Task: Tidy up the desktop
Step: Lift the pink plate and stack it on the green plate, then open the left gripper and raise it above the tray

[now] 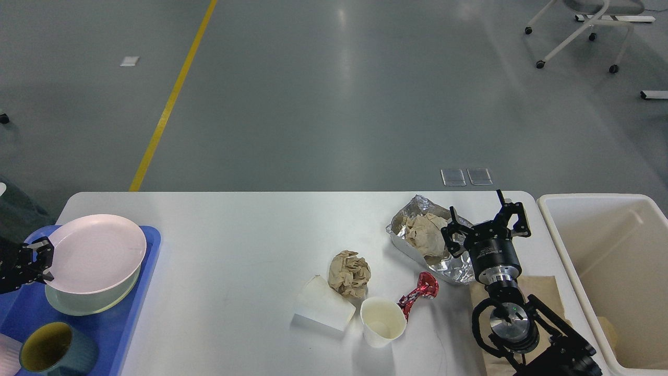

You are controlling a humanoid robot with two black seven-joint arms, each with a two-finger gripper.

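The white desktop point(250, 230) fills the lower half of the head view. At its left, my left gripper point(46, 261) is shut on the rim of a pink plate point(96, 251), which is held above a green plate point(88, 303) inside the blue tray point(138, 308). My right gripper point(488, 219) stands open above the right side of the desk, beside a crumpled foil wrapper point(417, 230) with brown paper in it. Near the middle lie a brown paper ball point(348, 272), a folded white napkin, an upright paper cup point(383, 321) and a red wrapper point(420, 293).
A dark teal mug point(52, 355) stands in the tray's near corner. A cream bin point(616, 271) sits off the desk's right edge. A brown paper sheet point(543, 292) lies under my right arm. A wheeled chair point(584, 31) is far back on the floor.
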